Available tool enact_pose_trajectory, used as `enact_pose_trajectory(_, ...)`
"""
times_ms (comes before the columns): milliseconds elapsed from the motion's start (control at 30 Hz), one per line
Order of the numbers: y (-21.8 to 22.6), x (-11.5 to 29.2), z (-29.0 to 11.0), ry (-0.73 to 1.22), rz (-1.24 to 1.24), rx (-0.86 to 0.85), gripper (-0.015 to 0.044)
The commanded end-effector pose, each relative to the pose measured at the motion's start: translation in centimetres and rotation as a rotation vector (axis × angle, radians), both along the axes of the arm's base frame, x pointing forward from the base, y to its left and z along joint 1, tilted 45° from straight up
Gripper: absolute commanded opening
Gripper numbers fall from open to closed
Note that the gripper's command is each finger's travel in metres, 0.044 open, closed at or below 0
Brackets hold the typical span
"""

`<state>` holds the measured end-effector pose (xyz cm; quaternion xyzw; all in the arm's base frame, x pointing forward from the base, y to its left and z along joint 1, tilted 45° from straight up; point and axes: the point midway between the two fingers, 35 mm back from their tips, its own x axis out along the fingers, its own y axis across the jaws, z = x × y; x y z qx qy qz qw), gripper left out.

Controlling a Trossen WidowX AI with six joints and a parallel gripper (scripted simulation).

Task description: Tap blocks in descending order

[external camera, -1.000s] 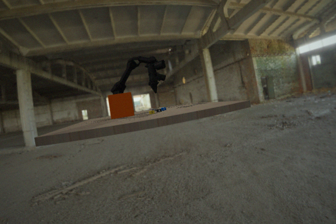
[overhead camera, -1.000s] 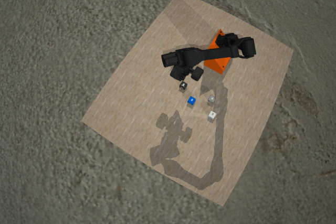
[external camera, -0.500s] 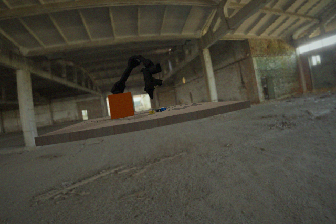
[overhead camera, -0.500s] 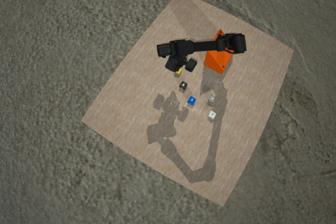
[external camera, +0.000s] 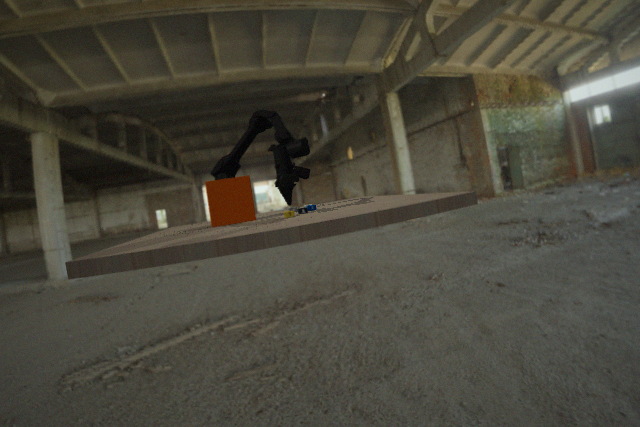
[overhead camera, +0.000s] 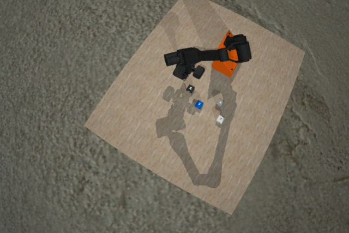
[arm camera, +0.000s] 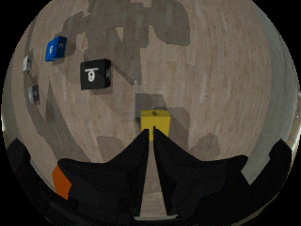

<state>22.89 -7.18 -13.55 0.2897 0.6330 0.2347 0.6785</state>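
Observation:
My gripper (overhead camera: pixel 182 76) (external camera: pixel 287 199) (arm camera: pixel 150 134) is shut with nothing between the fingers. It hangs a little above a yellow block (arm camera: pixel 156 120) (external camera: pixel 289 214), which shows just past the fingertips in the wrist view; in the top view the arm hides this block. A black block (overhead camera: pixel 190 88) (arm camera: pixel 96 74) with a white digit lies nearby. A blue block (overhead camera: pixel 198 103) (arm camera: pixel 55 48) (external camera: pixel 310 207) lies beyond it. A grey block (overhead camera: pixel 220 102) and a white block (overhead camera: pixel 220 119) lie farther off. I cannot read most of the digits.
The blocks lie on a wooden table top (overhead camera: pixel 126 106) (external camera: pixel 361 220). The arm stands on an orange pedestal (overhead camera: pixel 225 68) (external camera: pixel 230 200) near the table's far edge. Rough concrete floor surrounds the table.

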Motion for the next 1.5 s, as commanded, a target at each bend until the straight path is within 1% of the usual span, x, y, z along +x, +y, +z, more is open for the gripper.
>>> enact_pose_trajectory(0,0.9,-0.2,-0.7,0.011,0.000,0.012,0.0020)
enact_pose_trajectory(300,1.9,-0.1,-1.6,0.011,0.000,0.013,0.0020)
enact_pose_trajectory(600,1.9,-0.1,-1.7,0.011,0.000,0.013,0.0020)
enact_pose_trajectory(733,-0.1,-0.3,0.3,0.010,0.000,0.011,0.0020)
enact_pose_trajectory(900,-0.2,-0.4,0.4,0.011,0.000,0.011,0.0020)
enact_pose_trajectory(967,0.0,0.3,1.2,0.013,-0.001,0.005,0.0072)
enact_pose_trajectory(1000,0.2,1.1,2.3,0.015,-0.002,-0.002,0.0099)
enact_pose_trajectory(1200,4.0,5.4,10.6,0.019,-0.011,-0.034,0.0256)
enact_pose_trajectory(1367,8.4,6.6,17.4,0.014,-0.014,-0.034,0.0387)
enact_pose_trajectory(1400,9.4,6.6,18.7,0.013,-0.014,-0.031,0.0400)
enact_pose_trajectory(1467,11.3,6.2,21.3,0.011,-0.013,-0.023,0.0400)
